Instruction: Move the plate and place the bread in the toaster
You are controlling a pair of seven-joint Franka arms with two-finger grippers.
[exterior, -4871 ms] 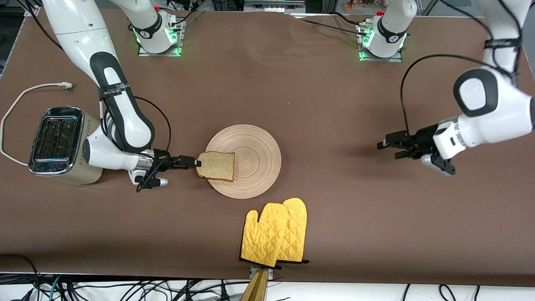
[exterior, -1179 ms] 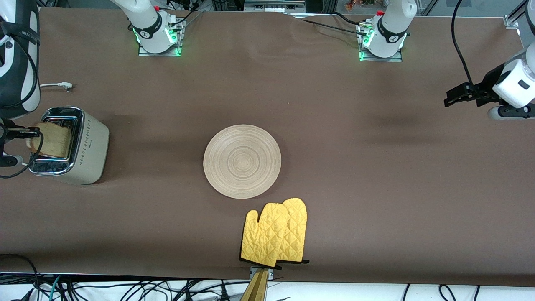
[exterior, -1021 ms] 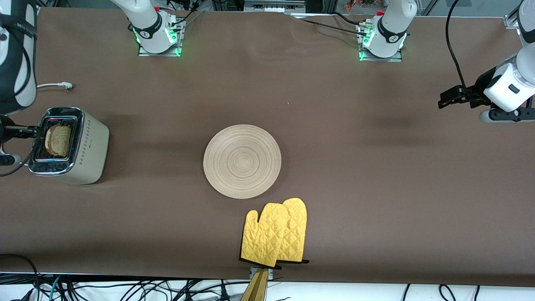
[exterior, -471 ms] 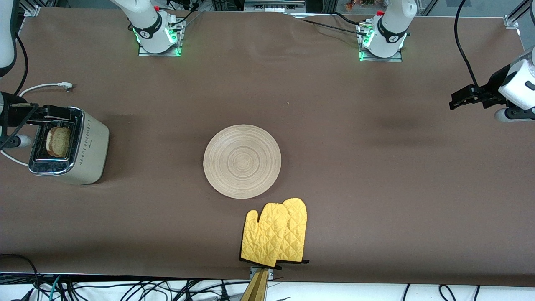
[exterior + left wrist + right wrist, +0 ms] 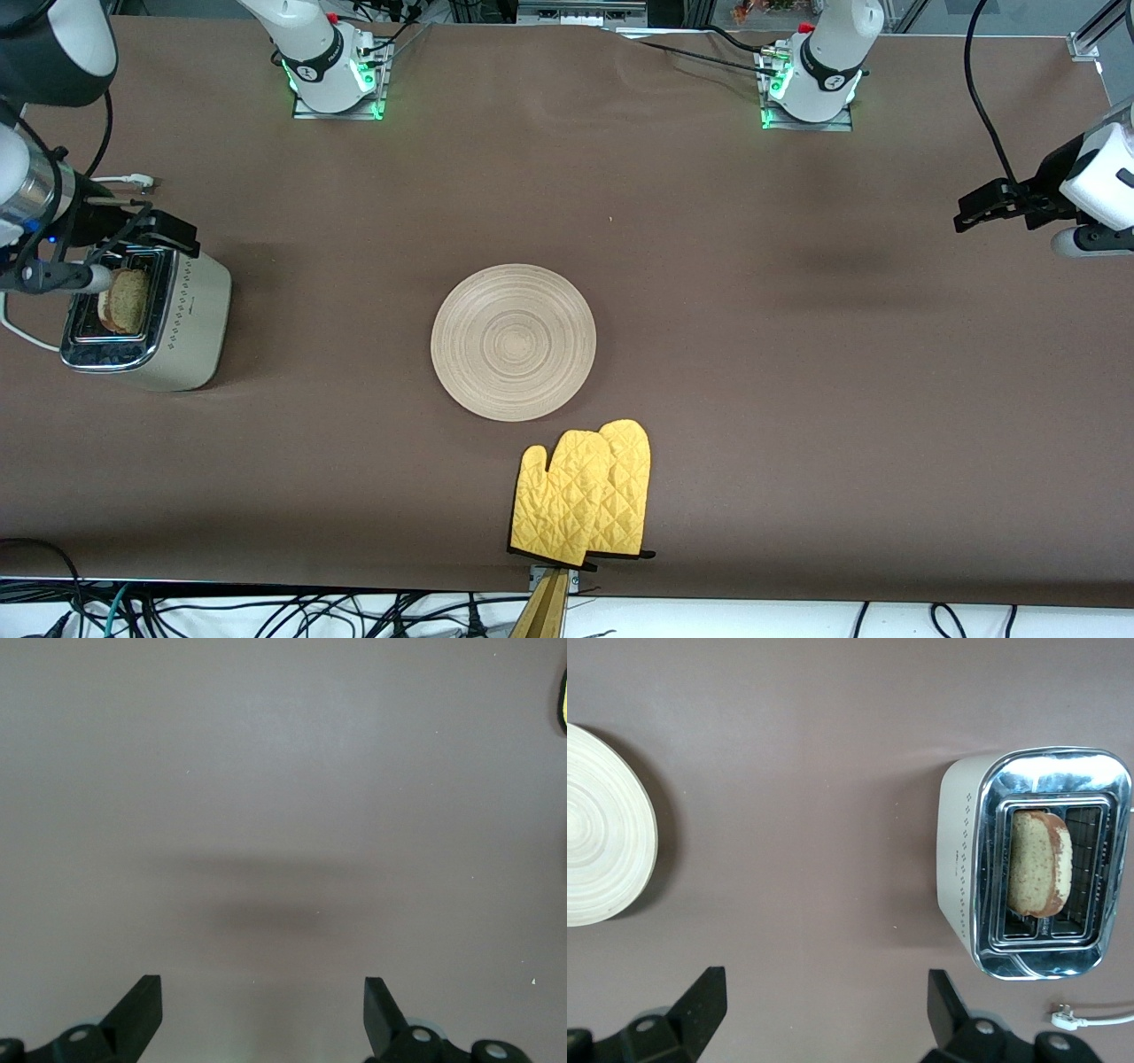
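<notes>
The bread (image 5: pixel 124 299) stands in the top of the cream toaster (image 5: pixel 199 310) at the right arm's end of the table, its upper edge sticking out. The right wrist view shows the bread (image 5: pixel 1039 862) in the chrome-topped toaster (image 5: pixel 957 859). My right gripper (image 5: pixel 166 235) is open and empty, up over bare table beside the toaster, on the plate's side; it also shows in the right wrist view (image 5: pixel 824 1010). The wooden plate (image 5: pixel 513 342) lies bare at the table's middle, and its edge shows in the right wrist view (image 5: pixel 602 828). My left gripper (image 5: pixel 974 211) is open and empty over bare table at the left arm's end, as in its wrist view (image 5: pixel 263 1014).
A pair of yellow oven mitts (image 5: pixel 585 492) lies near the table's front edge, nearer to the front camera than the plate. The toaster's white cord (image 5: pixel 18 328) loops beside it, with its plug (image 5: pixel 133 182) on the table.
My right gripper let go of the bread into the toaster, then rose and drew away toward the robots' bases. The left arm rose and moved out toward its end of the table.
</notes>
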